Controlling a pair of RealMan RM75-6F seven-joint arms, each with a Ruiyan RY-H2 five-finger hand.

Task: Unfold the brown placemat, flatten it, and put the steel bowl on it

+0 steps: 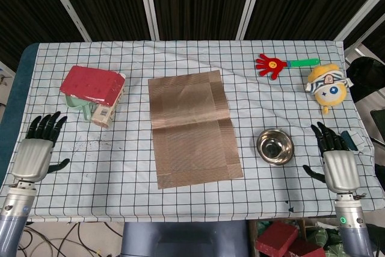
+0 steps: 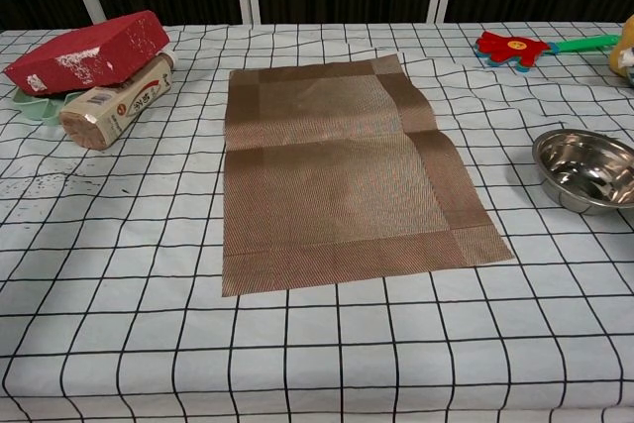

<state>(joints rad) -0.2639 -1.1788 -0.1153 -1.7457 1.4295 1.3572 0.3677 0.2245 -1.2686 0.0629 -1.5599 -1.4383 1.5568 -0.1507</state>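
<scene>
Nearest the robot, both hands hovered well above the front edge of the table with nothing in them: the left hand (image 1: 37, 151) at the left side and the right hand (image 1: 337, 162) at the right side, each with fingers apart and pointing away over the checked tablecloth (image 1: 120, 167); neither showed in the chest view. Just beside the right hand, a little toward the middle, the steel bowl (image 1: 275, 146) stood upright on the cloth, apart from the brown placemat (image 1: 191, 127) and not on it. That placemat lay unfolded near the centre of the table, spread out lengthwise with a faint crease across its middle and a slight ripple along its right edge. Further back on the left, a red box (image 1: 90, 83) rested tilted on a tan packet (image 1: 107, 110) and a pale green item (image 1: 77, 103). At the far right lay a red hand-shaped clapper (image 1: 272, 64) with a green handle, and near it a yellow plush toy (image 1: 327, 85).
</scene>
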